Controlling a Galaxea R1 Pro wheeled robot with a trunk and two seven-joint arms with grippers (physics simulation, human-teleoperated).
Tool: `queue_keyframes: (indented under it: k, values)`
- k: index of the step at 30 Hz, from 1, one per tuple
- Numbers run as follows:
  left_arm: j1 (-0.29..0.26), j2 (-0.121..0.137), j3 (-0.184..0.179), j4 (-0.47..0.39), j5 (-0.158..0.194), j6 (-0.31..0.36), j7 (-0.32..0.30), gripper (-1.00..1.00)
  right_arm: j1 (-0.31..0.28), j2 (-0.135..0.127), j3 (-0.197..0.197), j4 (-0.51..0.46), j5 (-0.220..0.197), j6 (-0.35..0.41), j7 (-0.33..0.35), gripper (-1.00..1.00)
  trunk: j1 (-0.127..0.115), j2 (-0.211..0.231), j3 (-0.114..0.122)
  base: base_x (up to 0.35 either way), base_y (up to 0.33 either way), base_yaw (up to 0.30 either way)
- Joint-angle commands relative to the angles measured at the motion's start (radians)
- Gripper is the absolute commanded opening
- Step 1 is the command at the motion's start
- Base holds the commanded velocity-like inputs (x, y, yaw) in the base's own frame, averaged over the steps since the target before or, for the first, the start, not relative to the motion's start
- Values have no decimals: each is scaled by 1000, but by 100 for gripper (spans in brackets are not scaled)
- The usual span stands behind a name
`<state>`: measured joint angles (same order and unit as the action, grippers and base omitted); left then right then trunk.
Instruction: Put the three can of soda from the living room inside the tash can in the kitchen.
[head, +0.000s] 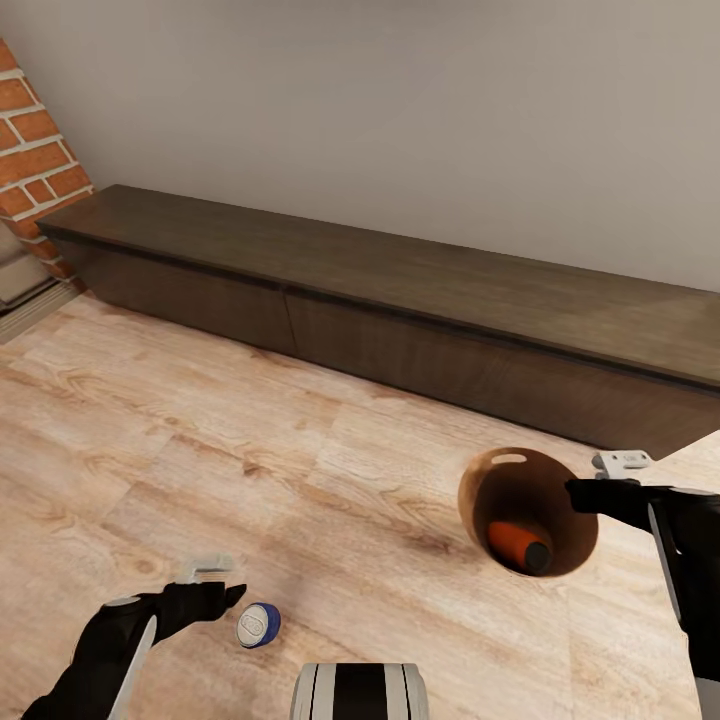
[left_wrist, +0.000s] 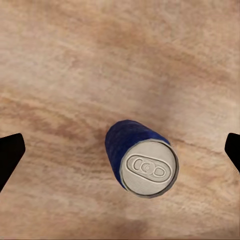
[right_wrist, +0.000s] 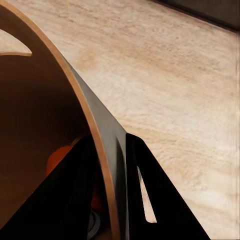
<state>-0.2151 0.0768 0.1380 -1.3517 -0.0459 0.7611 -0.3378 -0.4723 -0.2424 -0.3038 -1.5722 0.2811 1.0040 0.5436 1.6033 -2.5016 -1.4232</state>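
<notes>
Left end effector (left_wrist: 120, 150), fingers spread wide, hung over a blue can (left_wrist: 142, 160) upright on the wood floor (head: 250, 440); centring before closing looked wise. Right end effector (right_wrist: 112, 165) pinched the bin (head: 525, 510) rim, an orange can (head: 518, 543) inside.

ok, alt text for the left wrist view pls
A blue soda can stands upright on a light wood floor, seen from above with its grey pull-tab lid facing the camera. The left gripper is open, its dark fingertips showing at either edge of the picture, well apart from the can.
</notes>
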Motion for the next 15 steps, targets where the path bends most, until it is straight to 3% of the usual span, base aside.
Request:
queue_keyframes:
  k: [1, 12, 14, 15]
  values:
    - [-18, -3, 0, 28, 0, -3, 5, 100, 0, -6, -1, 0, -12, 9, 8, -100, 0, 0, 0, 0, 0, 0]
    - [-47, -6, 0, 118, -1, -16, 11, 100, 0, -14, -20, 0, -13, 24, 46, -100, 0, 0, 0, 0, 0, 0]
    - [-49, -7, 0, 152, 0, -44, 11, 100, 0, -14, -20, 0, -12, 24, 47, -100, 0, 0, 0, 0, 0, 0]
    - [-62, -9, 1, 196, 3, -88, 12, 100, 0, -14, -20, 0, -12, 24, 46, -100, 0, 0, 0, 0, 0, 0]
